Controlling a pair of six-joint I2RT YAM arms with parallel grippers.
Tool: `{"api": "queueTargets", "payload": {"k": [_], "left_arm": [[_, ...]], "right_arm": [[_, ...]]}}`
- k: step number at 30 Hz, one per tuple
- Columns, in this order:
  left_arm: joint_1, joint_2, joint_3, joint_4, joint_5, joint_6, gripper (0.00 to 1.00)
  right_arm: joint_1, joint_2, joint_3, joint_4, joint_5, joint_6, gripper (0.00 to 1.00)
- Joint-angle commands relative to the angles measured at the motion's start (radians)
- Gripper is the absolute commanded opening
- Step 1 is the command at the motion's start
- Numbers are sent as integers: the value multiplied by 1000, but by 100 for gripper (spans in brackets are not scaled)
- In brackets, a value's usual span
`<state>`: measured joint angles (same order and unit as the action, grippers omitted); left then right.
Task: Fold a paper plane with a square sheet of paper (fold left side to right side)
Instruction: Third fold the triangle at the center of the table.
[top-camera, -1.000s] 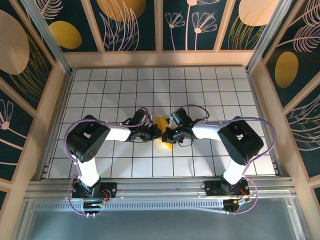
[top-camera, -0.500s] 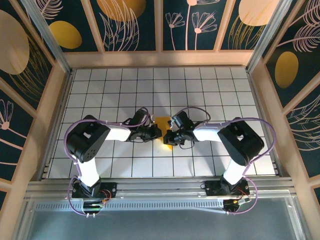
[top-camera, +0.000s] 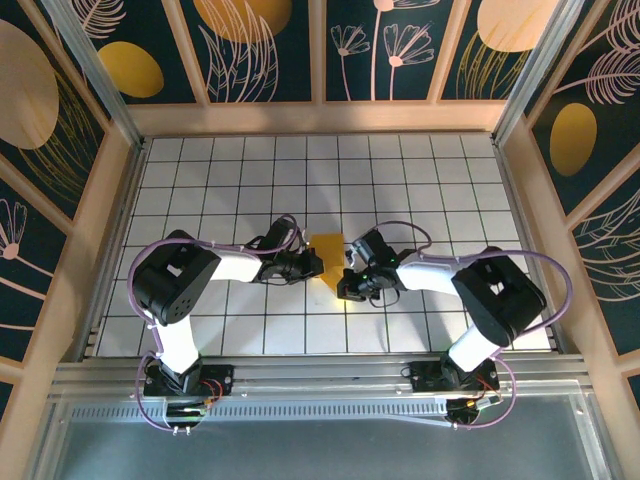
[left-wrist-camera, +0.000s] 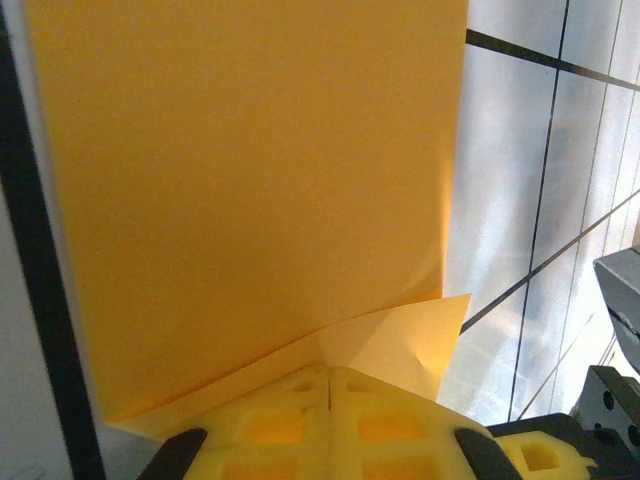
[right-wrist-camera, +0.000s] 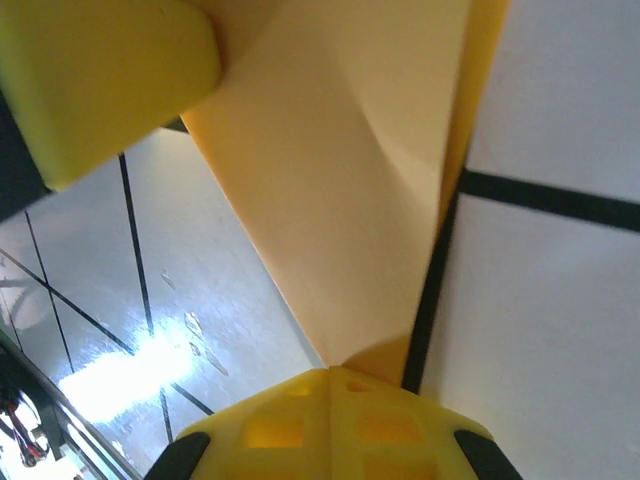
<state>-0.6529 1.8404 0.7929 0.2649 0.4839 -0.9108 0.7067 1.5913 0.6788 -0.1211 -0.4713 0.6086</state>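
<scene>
Even overhead light floods the white gridded counter (top-camera: 440, 180), leaving only soft shadows beneath the arms (top-camera: 230, 265); the frame posts (top-camera: 97, 75) splay outward at the wide-angle edges. In the right wrist view a white glare patch blooms on the glossy counter. In the left wrist view the orange-yellow paper (left-wrist-camera: 250, 170) and yellow pads (left-wrist-camera: 270, 420) sit in soft focus.

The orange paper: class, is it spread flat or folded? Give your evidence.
Folded: the orange paper shows a doubled-over flap at the left hand, and layered edges at the right hand.
</scene>
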Motion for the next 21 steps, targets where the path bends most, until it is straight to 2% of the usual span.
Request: {"api": "queueTargets", "payload": {"k": [1, 3, 4, 7, 10, 12, 16, 21], "left_arm": [[3, 13, 12, -49, -29, -4, 0], [4, 2, 27, -27, -9, -17, 0], [3, -5, 37, -19, -1, -21, 3], [9, -35, 70, -27, -1, -17, 14], [31, -78, 78, -32, -15, -11, 27], [52, -111, 68, -36, -31, -11, 33], [99, -179, 21, -36, -68, -11, 42], [131, -198, -29, -22, -83, -27, 44]], "right_arm": [[-18, -83, 12, -118, 28, -42, 0], [-41, -123, 24, -113, 30, -65, 1], [-54, -140, 29, -105, 32, -80, 5], [-88, -180, 40, -74, 80, -127, 22], [-98, -223, 5, 37, 151, -160, 43], [-101, -223, -13, 108, 164, -183, 52], [-101, -134, 14, 151, 144, -257, 57], [-97, -27, 49, 176, 129, -289, 55]]}}
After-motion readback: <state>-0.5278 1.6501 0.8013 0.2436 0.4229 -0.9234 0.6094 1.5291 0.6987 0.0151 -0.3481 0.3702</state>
